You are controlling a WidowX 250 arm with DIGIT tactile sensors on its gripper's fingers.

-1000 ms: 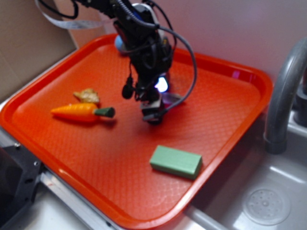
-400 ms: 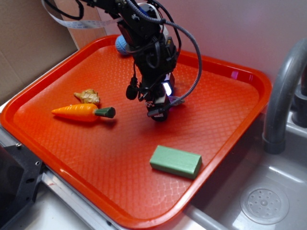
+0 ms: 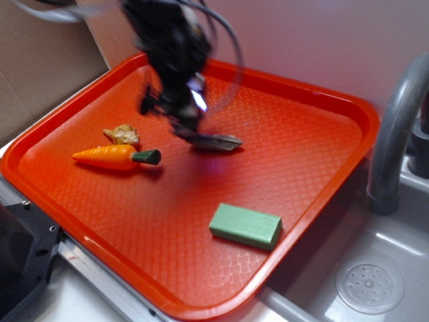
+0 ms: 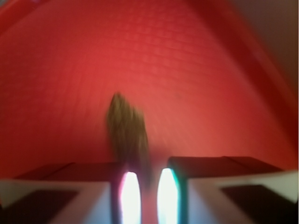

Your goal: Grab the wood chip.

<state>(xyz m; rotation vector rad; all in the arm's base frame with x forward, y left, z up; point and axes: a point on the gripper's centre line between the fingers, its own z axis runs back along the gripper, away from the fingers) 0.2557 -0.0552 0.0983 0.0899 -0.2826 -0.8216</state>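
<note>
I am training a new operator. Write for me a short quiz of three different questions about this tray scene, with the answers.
1. True or false: the wood chip lies inside the sink.
2. Which thing lies nearest the tray edge beside the sink? A) carrot B) green block C) tan lump
3. Fill in: in the wrist view, the chip reaches between the two ____ of the gripper.

Key: 1 false, it is on the tray. 2 B. 3 fingers.
</note>
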